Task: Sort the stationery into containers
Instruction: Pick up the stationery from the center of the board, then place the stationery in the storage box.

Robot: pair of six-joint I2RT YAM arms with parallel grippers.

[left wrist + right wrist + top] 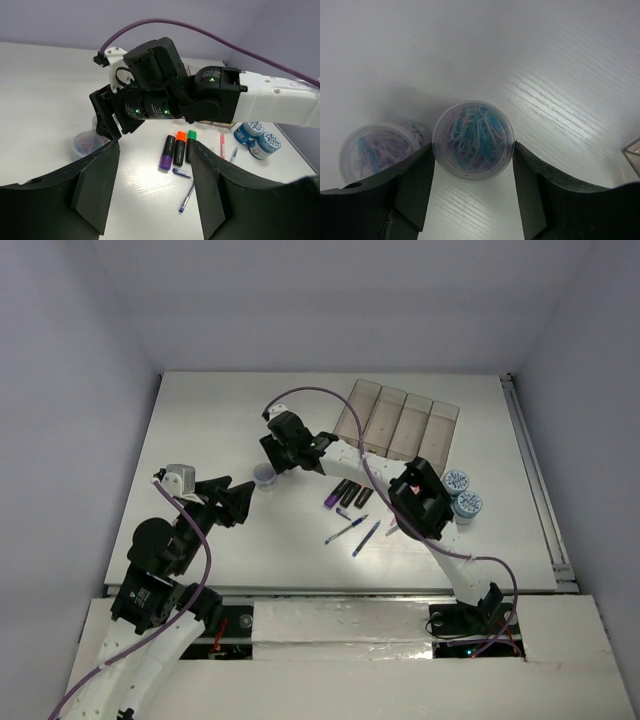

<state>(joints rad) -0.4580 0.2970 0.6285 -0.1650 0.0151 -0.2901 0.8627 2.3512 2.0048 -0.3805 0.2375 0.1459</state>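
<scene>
The four joined smoky-brown bins (398, 422) stand at the back right. Three markers (350, 493) lie side by side mid-table, capped purple (167, 152), orange (180, 147) and green (190, 136). Blue pens (346, 530) and a red pen (222, 145) lie near them. Two blue-white jars (461, 492) sit to the right. My right gripper (290, 452) is shut on a clear round tub of paper clips (472, 140), with its fingers against both sides. A second tub (380, 150) sits beside it. My left gripper (155, 147) is open and empty, left of the markers.
The right arm (215, 95) stretches across the table above the markers and pens. A small blue pen part (182, 172) lies just below the markers. The table's right edge has a metal rail (535, 480).
</scene>
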